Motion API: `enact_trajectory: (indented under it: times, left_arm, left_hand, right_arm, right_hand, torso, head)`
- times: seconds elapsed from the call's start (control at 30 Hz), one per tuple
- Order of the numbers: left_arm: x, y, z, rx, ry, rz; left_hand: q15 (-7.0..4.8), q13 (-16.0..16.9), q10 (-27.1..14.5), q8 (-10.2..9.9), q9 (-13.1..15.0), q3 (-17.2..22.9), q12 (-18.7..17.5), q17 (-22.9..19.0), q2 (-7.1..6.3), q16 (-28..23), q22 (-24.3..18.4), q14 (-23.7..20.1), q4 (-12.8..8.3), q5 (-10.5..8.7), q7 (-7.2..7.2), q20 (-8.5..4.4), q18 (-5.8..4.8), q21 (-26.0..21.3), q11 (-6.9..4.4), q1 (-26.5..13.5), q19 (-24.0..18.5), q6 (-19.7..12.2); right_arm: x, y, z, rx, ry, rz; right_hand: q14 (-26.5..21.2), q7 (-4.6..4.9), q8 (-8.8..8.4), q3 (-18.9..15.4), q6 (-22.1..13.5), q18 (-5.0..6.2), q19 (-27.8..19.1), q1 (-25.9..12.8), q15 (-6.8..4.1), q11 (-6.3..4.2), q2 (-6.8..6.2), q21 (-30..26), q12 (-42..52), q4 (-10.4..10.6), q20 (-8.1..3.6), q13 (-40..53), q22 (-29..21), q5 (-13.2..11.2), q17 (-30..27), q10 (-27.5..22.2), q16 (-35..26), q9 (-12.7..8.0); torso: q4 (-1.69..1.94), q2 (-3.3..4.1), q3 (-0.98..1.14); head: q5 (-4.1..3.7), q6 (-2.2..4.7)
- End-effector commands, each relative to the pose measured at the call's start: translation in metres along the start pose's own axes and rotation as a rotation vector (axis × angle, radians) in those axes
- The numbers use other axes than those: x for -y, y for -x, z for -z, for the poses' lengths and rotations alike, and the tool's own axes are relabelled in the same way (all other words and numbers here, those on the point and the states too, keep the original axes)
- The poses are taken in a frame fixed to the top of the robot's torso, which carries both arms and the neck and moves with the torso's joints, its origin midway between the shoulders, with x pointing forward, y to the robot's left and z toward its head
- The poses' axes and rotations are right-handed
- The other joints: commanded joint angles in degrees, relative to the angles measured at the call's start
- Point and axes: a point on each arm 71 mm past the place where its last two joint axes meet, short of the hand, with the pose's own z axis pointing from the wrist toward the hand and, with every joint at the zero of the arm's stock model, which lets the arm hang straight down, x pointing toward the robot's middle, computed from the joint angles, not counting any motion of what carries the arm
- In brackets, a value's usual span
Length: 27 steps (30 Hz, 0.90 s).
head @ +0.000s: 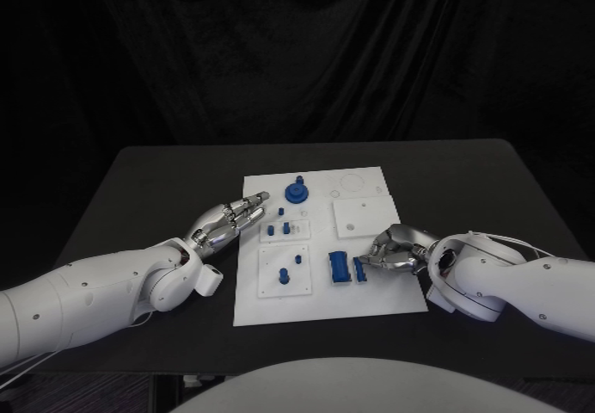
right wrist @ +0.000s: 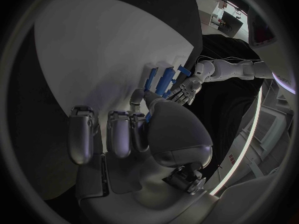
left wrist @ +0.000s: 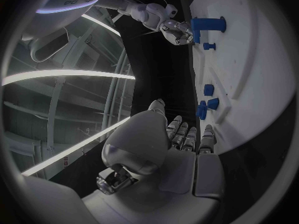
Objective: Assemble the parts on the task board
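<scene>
The white task board (head: 372, 297) lies mid-table. On it are a round blue knob (head: 297, 191), small blue pegs (head: 283, 229), two more pegs (head: 289, 268) in a lower-left plate, and a blue block (head: 337, 266). My right hand (head: 395, 249) is curled at the board's right side, thumb and a finger closed above a thin blue part (head: 359, 269) right beside the block. The left wrist view shows this right hand (left wrist: 176, 31) above the blue pieces (left wrist: 209, 24). My left hand (head: 230, 219) hovers flat at the board's left edge, fingers straight and holding nothing.
A square white plate (head: 364, 215) with a small hole sits on the board's upper right, with ring outlines (head: 353, 182) above it. Black table (head: 162, 189) surrounds the board on all sides; a dark curtain hangs behind.
</scene>
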Motion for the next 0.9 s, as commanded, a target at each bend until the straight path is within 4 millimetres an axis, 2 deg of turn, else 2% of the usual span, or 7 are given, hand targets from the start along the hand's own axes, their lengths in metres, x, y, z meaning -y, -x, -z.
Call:
enact_trajectory:
  times: [0.03, 0.37, 0.47, 0.57, 0.73, 0.87, 0.9]
  left_arm:
    - [0.003, -0.001, 0.000, 0.007, -0.041, 0.001]
    - [0.011, 0.003, 0.010, 0.065, -0.096, -0.041]
    - [0.016, 0.005, 0.014, 0.086, -0.110, -0.057]
    - [0.025, 0.008, 0.014, 0.100, -0.130, -0.074]
    - [0.051, 0.011, 0.004, 0.103, -0.191, -0.103]
    - [0.067, 0.011, -0.009, 0.112, -0.255, -0.122]
    - [0.069, 0.011, -0.013, 0.116, -0.270, -0.122]
  left_hand:
    - [0.26, 0.10, 0.10, 0.27, 0.06, 0.33, 0.39, -0.05, 0.13, -0.21, -0.04, 0.08, -0.13, -0.05, 0.30, 0.23, 0.39, -0.04, 0.37, 0.67, -0.11, 0.25]
    - [-0.55, 0.25, 0.61, 0.57, 0.19, 0.10, 1.66, -0.05, -0.75, -0.21, -0.04, 0.08, -0.24, 1.92, 0.11, -0.92, 0.22, -0.02, 0.00, 1.94, -0.09, 1.64]
    - [-0.98, 0.28, 0.73, 0.66, 0.22, -0.16, 1.97, -0.05, -0.98, -0.21, -0.08, 0.08, 0.00, 2.01, 0.00, -1.43, 0.14, -0.02, -0.28, 2.08, -0.10, 2.15]
    - [-1.42, 0.29, 0.80, 0.82, 0.29, -0.36, 2.11, -0.05, -1.01, -0.21, -0.19, 0.08, 0.20, 2.09, -0.04, -1.96, 0.06, -0.06, -0.59, 2.14, -0.15, 2.91]
    - [-2.37, 0.30, 0.84, 0.75, 0.27, -0.80, 2.29, -0.05, -0.77, -0.21, -0.35, 0.08, 0.37, 1.98, -0.33, -4.46, -1.35, -0.11, -1.16, 2.04, -0.21, 3.39]
    - [-3.32, 0.42, 1.35, 0.97, 0.40, -1.77, 3.36, -0.05, -0.74, -0.21, -0.07, 0.08, 0.52, 1.72, -1.45, -5.37, -1.54, 0.04, -2.43, 0.96, 0.00, 4.87]
    - [-3.85, 0.49, 1.78, 1.11, 0.47, -2.33, 3.98, -0.05, -1.06, -0.21, 0.22, 0.08, 0.52, 1.71, -1.97, -5.58, -1.26, 0.19, -3.01, 0.57, 0.21, 5.79]
  right_arm:
    - [0.002, 0.000, 0.001, 0.008, -0.010, 0.014]
    - [0.001, 0.019, 0.015, 0.196, 0.108, -0.057]
    - [-0.002, 0.036, 0.020, 0.285, 0.174, -0.095]
    - [-0.010, 0.059, 0.022, 0.381, 0.261, -0.138]
    - [-0.020, 0.092, 0.026, 0.458, 0.431, -0.270]
    - [-0.022, 0.104, 0.019, 0.432, 0.536, -0.362]
    - [-0.022, 0.104, 0.015, 0.409, 0.557, -0.391]
  right_hand:
    - [3.90, -0.23, 0.39, -0.14, 0.06, 1.01, 2.84, 0.57, -0.34, -0.47, -0.32, -0.07, 0.15, -0.50, -0.45, 15.09, 12.57, -0.31, 3.74, 6.06, -0.07, 0.15]
    - [3.76, -0.07, 0.15, -1.54, -0.09, 1.09, 2.68, -1.68, -0.24, -0.33, -0.38, -0.42, 0.15, 1.53, -0.42, 15.09, 12.45, 0.56, 3.03, 6.06, -0.37, 0.48]
    - [1.71, 0.23, -2.46, -1.17, -0.28, 2.55, -0.18, -1.79, 0.08, -0.09, -0.09, -6.65, 0.15, 4.06, -0.07, 15.09, 10.17, 6.19, -6.09, 6.06, -4.87, -1.16]
    - [-0.27, 0.70, -4.53, -0.86, 0.05, 4.01, -3.24, -1.63, 0.44, 0.36, -0.24, -13.67, -1.72, 5.29, 0.23, 12.67, 7.47, 7.01, -14.61, 4.13, -10.09, -2.95]
    - [-16.17, 4.69, -13.71, -0.36, 0.11, 8.90, -21.17, -4.57, 4.83, 4.59, 1.88, -50.71, -26.62, 5.50, 4.35, -13.39, -8.81, 5.28, -46.09, -20.89, -36.39, -13.59]
    - [-26.82, 8.82, -19.92, -0.88, -4.24, 8.04, -28.94, -5.94, 10.09, 9.43, 1.73, -62.09, -42.04, 5.91, 8.15, -26.20, -16.54, 5.17, -51.16, -37.71, -48.17, -21.30]
    - [-37.88, 12.52, -23.84, -1.99, -7.55, 6.00, -37.81, -6.37, 15.25, 14.07, 1.62, -70.55, -51.40, 5.92, 11.22, -31.81, -22.25, 6.37, -55.71, -48.94, -56.51, -25.55]
  torso:
    - [-0.02, -0.01, 0.03]
    - [-0.04, -0.05, 0.03]
    - [-0.05, -0.06, 0.06]
    - [-0.09, -0.09, 0.12]
    - [-0.31, -1.07, 0.36]
    - [-1.00, -2.23, 0.82]
    - [-1.23, -2.53, 0.96]
  head:
    - [0.15, -0.01]
    - [0.74, -0.01]
    - [0.93, -0.01]
    - [1.01, -0.01]
    - [1.07, -0.01]
    - [1.99, -0.01]
    - [2.28, -0.01]
